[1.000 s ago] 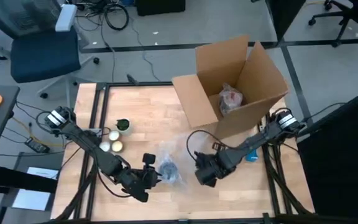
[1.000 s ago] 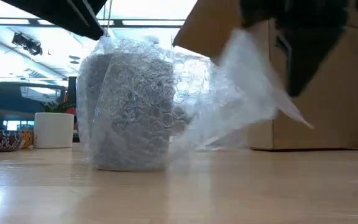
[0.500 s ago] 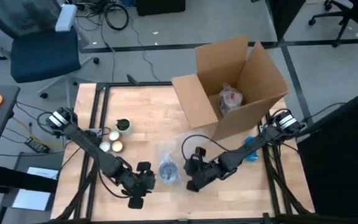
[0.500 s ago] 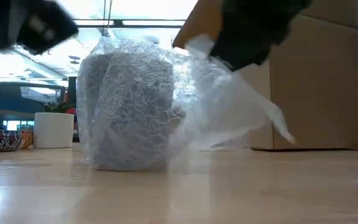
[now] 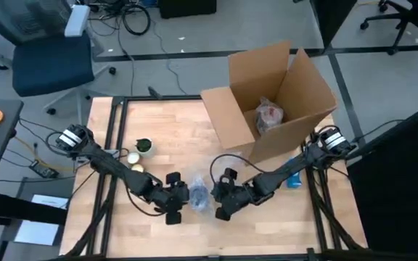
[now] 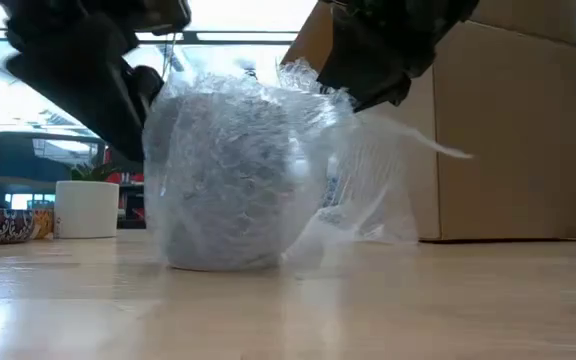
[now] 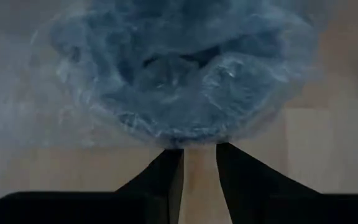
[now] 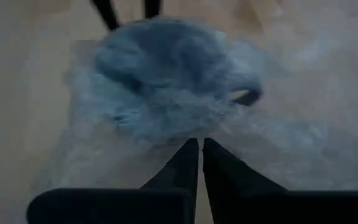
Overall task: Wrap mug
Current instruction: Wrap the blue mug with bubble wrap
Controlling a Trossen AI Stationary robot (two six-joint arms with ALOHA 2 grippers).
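Observation:
A grey mug (image 6: 230, 185) stands upright on the wooden table, covered in clear bubble wrap (image 5: 197, 196). My left gripper (image 5: 177, 201) is at the mug's left side. It is open by a narrow gap (image 7: 199, 151), its fingertips at the edge of the wrap. My right gripper (image 5: 219, 202) is at the mug's right side, shut on the wrap (image 8: 166, 106). The wrap arches over the mug's top (image 6: 268, 85). A loose flap (image 6: 388, 190) trails toward the box, its lower edge on the table. My left gripper's fingertips (image 7: 174, 155) point slanting down at the wrapped mug's upper side from the table's left; I cannot tell whether they touch the wrap. My right gripper pinches the bubble wrap's upper edge (image 6: 320, 92) between its two fingers, coming slanting down from the right. The sheet is drawn up over the mug's top.
An open cardboard box (image 5: 274, 101) with a wrapped thing inside stands at the back right. Two white cups (image 5: 132, 164) and a small plant (image 5: 144, 146) sit at the left. A blue thing (image 5: 294, 180) lies by the right arm.
My right gripper has moved toward the table's left, up to the mug, drawing the wrap's loose flap up and over the mug's top. My left gripper drew back toward the near edge, then came in against the mug's left side. The mug has slid slightly right.

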